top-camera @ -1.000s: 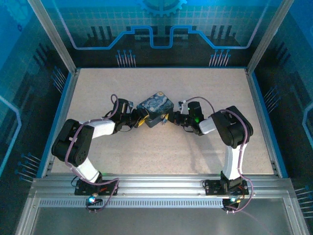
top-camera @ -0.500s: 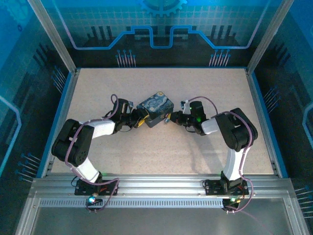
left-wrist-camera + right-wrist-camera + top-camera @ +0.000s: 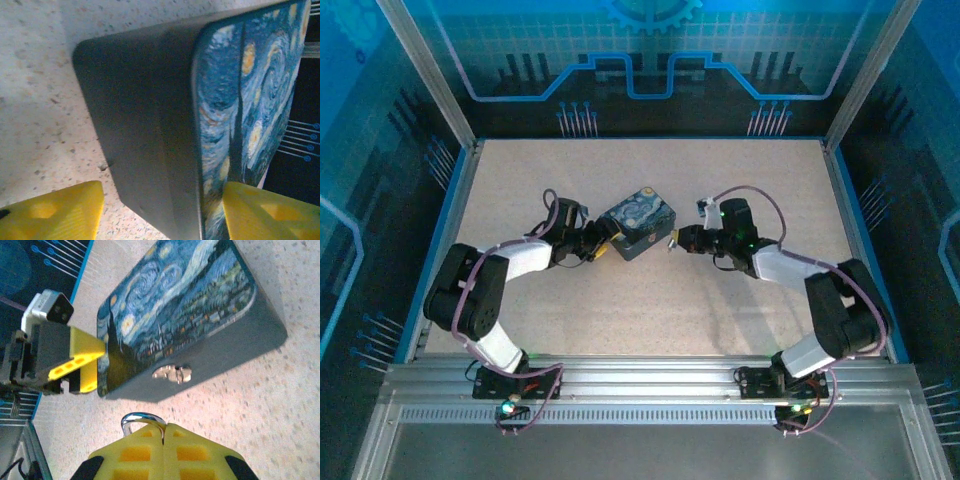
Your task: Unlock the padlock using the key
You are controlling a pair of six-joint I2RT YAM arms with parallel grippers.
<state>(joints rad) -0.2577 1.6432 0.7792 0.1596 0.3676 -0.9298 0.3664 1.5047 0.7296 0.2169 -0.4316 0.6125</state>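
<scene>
Right gripper, its yellow fingers pressed together, pinches a tiny silvery metal padlock. The curved shackle pokes out, near the side wall of a blue rectangular tin with a night-sky print. Left gripper, fingers spread, straddles the tin's other end. Whether the lock is open cannot be told, but turning the key seems already done. The speckled beige table is inside a walled enclosure, both arms mounted along its front edge.

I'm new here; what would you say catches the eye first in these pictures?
The blue night-sky tin at the centre of the table stands out. The left tool straddles one end with yellow fingers; the right tool, opposite, is shut on the padlock, its silvery shackle peeking out.
</scene>
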